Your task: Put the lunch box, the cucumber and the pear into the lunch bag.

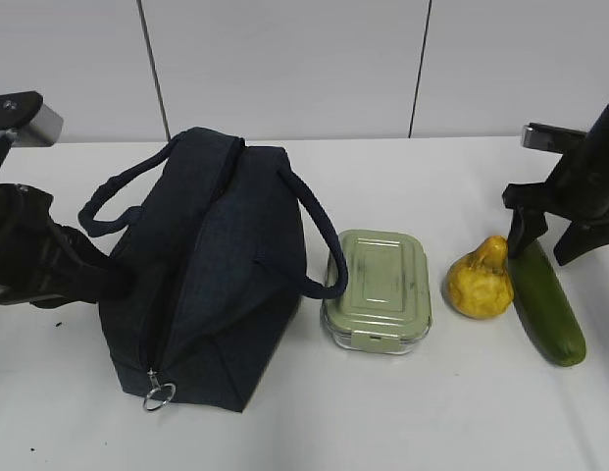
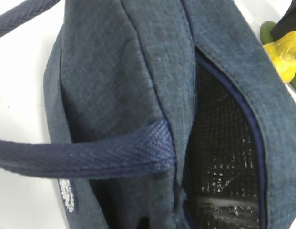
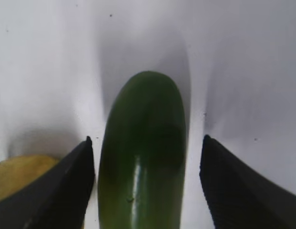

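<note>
Right hand – fingers spread wide – straddles the cucumber at right of frame; left hand is shut.

A white table fills the lower part of the exterior view, its surface matte and plain, marked by a few tiny dark specks near its left front corner. Behind the table's far edge rises a pale grey wall made of smooth panels. Two thin dark seams run down the wall to the table, one left of centre, one right of centre, both slightly slanted. Light is soft and even, leaving faint shadows on the table.
</note>
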